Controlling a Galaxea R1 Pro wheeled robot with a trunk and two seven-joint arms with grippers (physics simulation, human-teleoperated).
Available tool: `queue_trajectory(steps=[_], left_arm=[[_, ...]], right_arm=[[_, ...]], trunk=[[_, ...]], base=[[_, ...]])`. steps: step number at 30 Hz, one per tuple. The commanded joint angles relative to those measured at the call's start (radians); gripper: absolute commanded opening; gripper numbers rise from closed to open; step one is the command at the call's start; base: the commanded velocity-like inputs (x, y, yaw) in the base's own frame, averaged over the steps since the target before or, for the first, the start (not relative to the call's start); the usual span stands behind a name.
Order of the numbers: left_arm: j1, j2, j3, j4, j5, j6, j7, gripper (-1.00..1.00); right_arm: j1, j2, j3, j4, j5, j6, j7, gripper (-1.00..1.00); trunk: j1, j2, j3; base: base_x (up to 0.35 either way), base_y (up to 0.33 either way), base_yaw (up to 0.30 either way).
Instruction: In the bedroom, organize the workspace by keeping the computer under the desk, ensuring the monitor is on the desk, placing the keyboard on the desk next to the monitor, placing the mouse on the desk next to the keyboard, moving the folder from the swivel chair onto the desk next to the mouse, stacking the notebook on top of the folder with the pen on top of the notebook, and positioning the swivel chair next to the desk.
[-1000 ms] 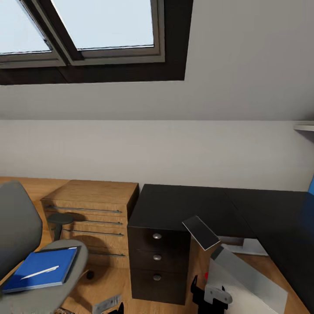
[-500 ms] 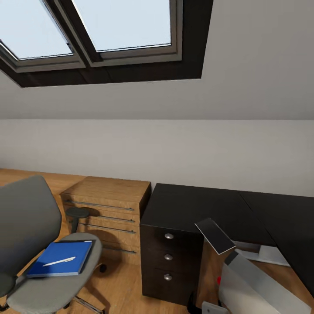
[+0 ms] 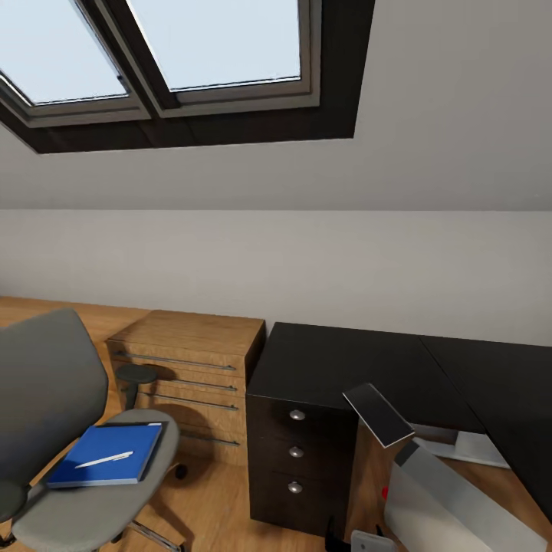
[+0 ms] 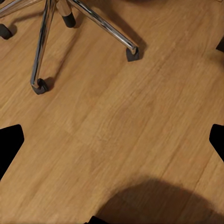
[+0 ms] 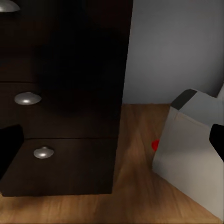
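In the head view the swivel chair [image 3: 57, 429] stands at the left on the wooden floor [image 3: 207, 502], its grey seat carrying the blue folder [image 3: 107, 454], which lies flat with the white pen [image 3: 104, 460] resting on top of it; a thin dark edge shows under the folder's far side, but whether that is the notebook cannot be told. Just beside the chair, against the white wall, stands a wooden chest of drawers [image 3: 188, 368], and touching its right side is the glossy black desk [image 3: 345, 368] with its three-drawer unit [image 3: 295, 464] and round silver knobs. To the right of the drawer unit, on the floor under the desk's edge, the light grey computer [image 3: 452, 506] leans tilted, a red dot at its lower corner, with a dark flat panel [image 3: 378, 415] jutting above it. Two skylights [image 3: 184, 46] sit in the sloped ceiling above. The left wrist view looks down on bare floor and the chair's chrome legs [image 4: 44, 44] with castors; the left pincer [image 4: 112, 142] is spread wide, its black tips at the picture's edges. The right wrist view faces the drawer unit [image 5: 65, 102] and the computer [image 5: 193, 149] beside it; the right pincer [image 5: 112, 142] is likewise spread apart, pinching nothing.
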Motion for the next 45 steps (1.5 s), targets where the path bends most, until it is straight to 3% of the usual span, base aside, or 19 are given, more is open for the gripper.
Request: queue_trajectory(steps=[1, 7, 8, 12, 26, 28, 37, 45], left_arm=[[-0.002, 0.001, -0.008, -0.001, 0.009, -0.006, 0.006, 1.00], [-0.002, 0.000, -0.009, -0.001, 0.008, -0.006, 0.006, 1.00], [-0.002, -0.001, -0.011, -0.001, 0.006, -0.006, 0.006, 1.00], [-0.002, -0.001, -0.011, -0.001, 0.006, -0.006, 0.006, 1.00], [-0.002, -0.001, -0.012, 0.002, 0.007, -0.006, 0.006, 1.00], [-0.002, -0.001, -0.012, 0.002, 0.006, -0.006, 0.006, 1.00], [-0.002, -0.001, -0.012, 0.003, 0.008, -0.006, 0.006, 1.00], [-0.002, -0.002, -0.012, 0.003, 0.008, -0.005, 0.006, 1.00]], right_arm=[[-0.001, 0.000, 0.010, -0.001, -0.003, -0.003, -0.006, 1.00], [-0.001, 0.001, 0.007, 0.000, -0.007, -0.006, -0.004, 1.00], [-0.001, 0.001, -0.008, 0.000, -0.063, -0.005, -0.002, 1.00], [-0.001, 0.001, -0.011, -0.001, -0.092, -0.005, -0.001, 1.00], [-0.002, 0.000, -0.013, 0.006, -0.098, -0.006, 0.002, 1.00], [-0.003, 0.000, -0.013, 0.009, -0.096, -0.006, 0.013, 1.00], [-0.003, -0.001, -0.013, 0.062, -0.097, -0.006, 0.184, 1.00], [-0.003, 0.000, -0.013, 0.073, -0.099, -0.006, 0.210, 1.00]], trunk=[[0.000, -0.001, -0.001], [0.000, -0.001, -0.003], [0.000, -0.001, -0.004], [0.000, -0.001, -0.010], [0.000, -0.001, -0.030], [0.000, -0.001, -0.033], [0.000, -0.001, -0.046], [0.000, -0.001, -0.058]], base=[[0.000, 0.000, 0.000], [0.000, 0.000, 0.013], [0.000, 0.000, 0.081], [0.000, 0.000, 0.091], [0.000, 0.000, 0.103], [0.000, 0.000, 0.115], [0.000, 0.000, 0.133], [0.000, 0.000, 0.139]])
